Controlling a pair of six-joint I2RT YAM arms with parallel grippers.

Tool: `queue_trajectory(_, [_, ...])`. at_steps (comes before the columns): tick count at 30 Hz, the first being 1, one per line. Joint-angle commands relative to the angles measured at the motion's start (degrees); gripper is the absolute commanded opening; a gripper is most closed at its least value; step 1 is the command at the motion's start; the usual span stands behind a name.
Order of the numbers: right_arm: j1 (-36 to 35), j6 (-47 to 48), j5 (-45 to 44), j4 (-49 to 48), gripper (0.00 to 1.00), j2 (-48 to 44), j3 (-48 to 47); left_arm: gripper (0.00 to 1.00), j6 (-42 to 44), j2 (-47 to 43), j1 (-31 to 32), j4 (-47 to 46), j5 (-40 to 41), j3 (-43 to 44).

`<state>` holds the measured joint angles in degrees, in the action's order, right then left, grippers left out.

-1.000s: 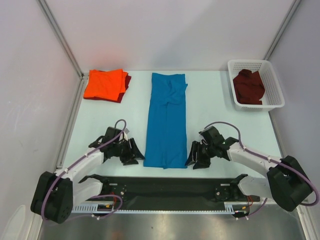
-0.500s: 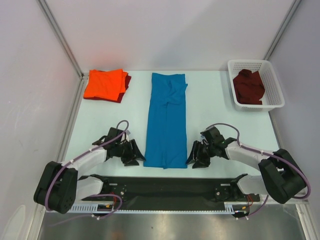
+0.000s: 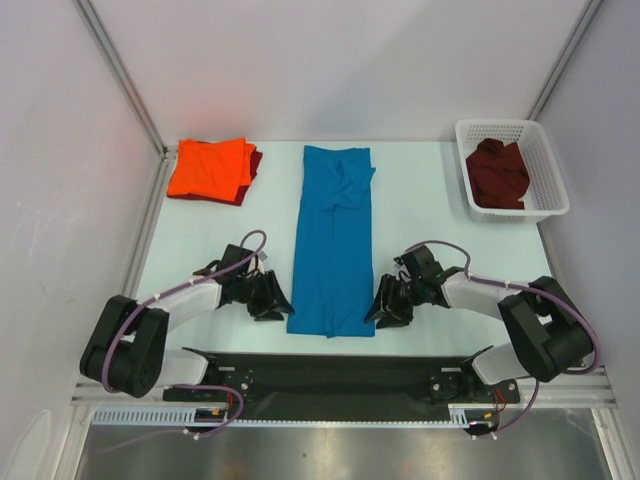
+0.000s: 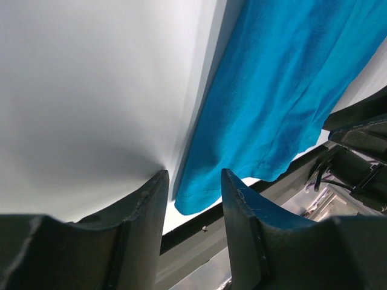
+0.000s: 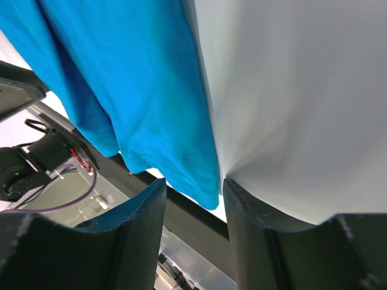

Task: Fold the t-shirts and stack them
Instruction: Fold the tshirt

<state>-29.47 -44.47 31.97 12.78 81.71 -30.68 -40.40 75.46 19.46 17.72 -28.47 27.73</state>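
A bright blue t-shirt [image 3: 335,240] lies folded lengthwise into a long strip down the middle of the table. My left gripper [image 3: 274,303] is open at its near left corner, the corner [image 4: 196,199] lying just ahead of the gap between the jaws. My right gripper [image 3: 384,307] is open at the near right corner [image 5: 202,190], likewise in front of its jaws. A folded orange t-shirt [image 3: 208,168] rests on a folded maroon one [image 3: 254,165] at the far left. Another maroon t-shirt [image 3: 498,173] lies crumpled in the basket.
A white lattice basket [image 3: 548,160] stands at the far right corner. A black rail [image 3: 330,375] runs along the near table edge, right in front of the blue shirt's hem. Metal frame posts rise at the far corners.
Both grippers have moved slightly forward at the near corners of the blue shirt; the right one also slid slightly left. The shirt has not moved.
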Motion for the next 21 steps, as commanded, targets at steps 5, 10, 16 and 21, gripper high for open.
queue_trajectory(5, [2.4, 2.8, -6.6, -0.2, 0.48, 2.0, 1.1, 0.45, 4.6, 4.4, 0.6, -1.8, 3.2, 0.4])
queue_trajectory(10, [3.0, 3.7, -6.0, -0.7, 0.46, 3.4, 0.4, 0.42, 4.5, 5.0, 0.7, -2.7, 3.1, -0.2])
queue_trajectory(16, [0.2, 3.0, -5.9, -2.5, 0.45, 4.9, 0.8, 0.40, 4.4, 3.6, 0.8, -2.2, 3.4, -2.0])
queue_trajectory(21, [1.2, 1.6, -6.6, -4.3, 0.43, 4.8, 2.3, 0.36, 4.8, 5.3, 0.8, -3.0, 2.8, -1.9])
